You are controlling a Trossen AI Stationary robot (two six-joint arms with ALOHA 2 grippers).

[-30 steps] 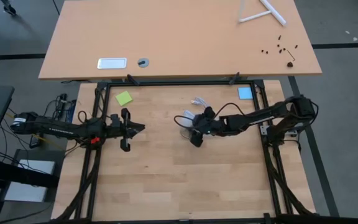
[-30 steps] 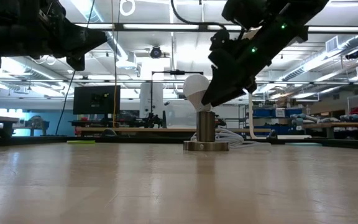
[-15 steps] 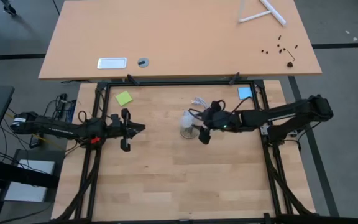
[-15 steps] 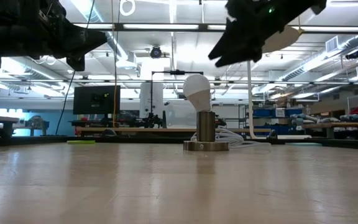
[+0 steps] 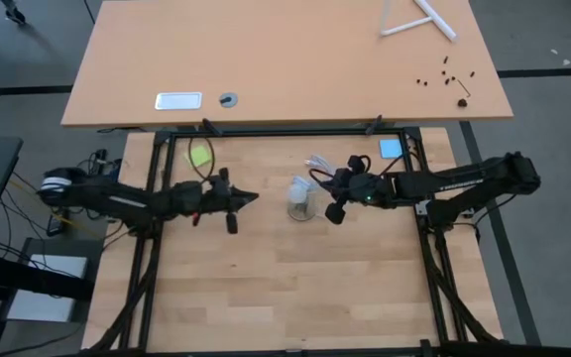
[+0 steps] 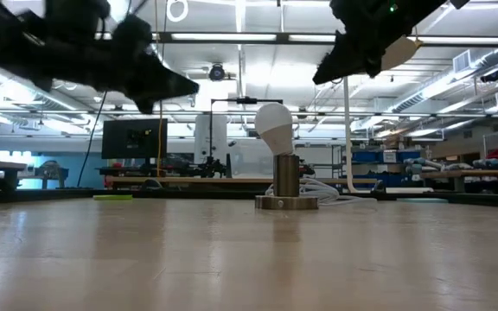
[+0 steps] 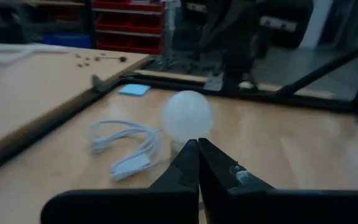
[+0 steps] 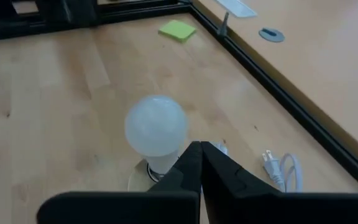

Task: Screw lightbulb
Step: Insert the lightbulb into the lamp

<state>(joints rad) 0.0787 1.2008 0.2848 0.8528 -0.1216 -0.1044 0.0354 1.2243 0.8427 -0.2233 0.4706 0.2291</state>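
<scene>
The white frosted lightbulb (image 6: 273,125) stands upright with its narrow end in a grey metal socket (image 6: 286,183) at the table's middle; it also shows from above as the lightbulb (image 5: 300,193). The socket's white cord (image 5: 317,162) lies behind it. My left gripper (image 5: 254,197) is shut and points level at the bulb from the table's left, a short way off. My right gripper (image 5: 333,210) is shut, above and to the right of the bulb, slanting down. In the wrist views the lightbulb (image 7: 187,115) (image 8: 155,126) stands just past each gripper's joined fingertips (image 7: 197,149) (image 8: 199,149).
A green sticky note (image 5: 198,156) and a blue one (image 5: 391,148) lie near the table's far edge. A black frame (image 5: 285,130) runs around the table. Beyond it, another tabletop (image 5: 285,59) carries small items. Bare wood stretches toward the near edge.
My right gripper has come off the bulb, rising and drawing back toward the table's right edge; the bulb stays upright in the socket. My left gripper has gone level toward the table's right, closing in on the bulb.
</scene>
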